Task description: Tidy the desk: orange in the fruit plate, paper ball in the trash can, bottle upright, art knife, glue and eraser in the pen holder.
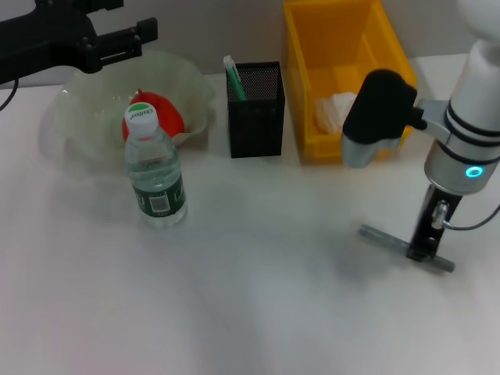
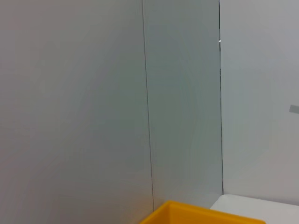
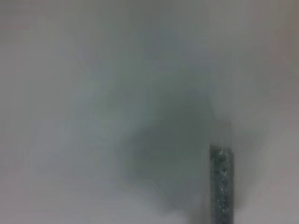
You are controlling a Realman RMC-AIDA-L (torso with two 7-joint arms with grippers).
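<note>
Art knife (image 1: 406, 248) lies flat on desk (image 1: 250, 312), nearest item, forward and right of pen holder (image 1: 255, 109). Right gripper (image 1: 426, 248) down on knife's middle; fingers apparently clamped on it, contact partly hidden. Step in hand, by judgement: knife pickup. Next: lift, carry to pen holder, drop upright. One bottle (image 1: 155, 168) upright, left of holder. One orange (image 1: 154, 116) in plate (image 1: 94, 109). One paper ball (image 1: 334, 112) in yellow bin (image 1: 344, 74), right. Left gripper (image 1: 117, 43) parked far left, open.
</note>
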